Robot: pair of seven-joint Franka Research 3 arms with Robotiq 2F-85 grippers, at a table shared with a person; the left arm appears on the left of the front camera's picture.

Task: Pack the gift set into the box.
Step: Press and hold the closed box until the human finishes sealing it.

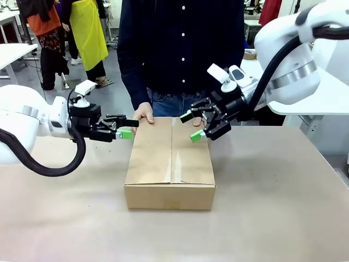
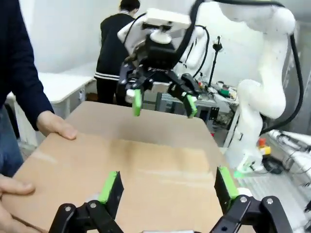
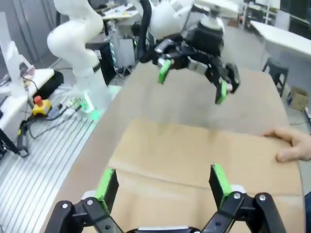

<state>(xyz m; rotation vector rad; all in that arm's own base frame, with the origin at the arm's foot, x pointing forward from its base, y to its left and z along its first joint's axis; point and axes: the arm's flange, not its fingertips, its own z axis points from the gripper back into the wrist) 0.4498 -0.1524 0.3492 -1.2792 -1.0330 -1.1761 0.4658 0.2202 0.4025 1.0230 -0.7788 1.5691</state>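
ITEM box [image 1: 170,158] | centre of desk [image 1: 272,207], top closed; gift set judged inside | far edge steadied by person's fingers [image 1: 144,113], probably to keep it shut | left hand [image 1: 128,127] released, beside far-left corner | right hand [image 1: 191,126] released, over far-right corner | MARKINGS plain brown, no print legible

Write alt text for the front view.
A closed brown cardboard box sits on the table, the robot's open left hand and open right hand hovering near its far corners. The person's hand rests on the far edge.
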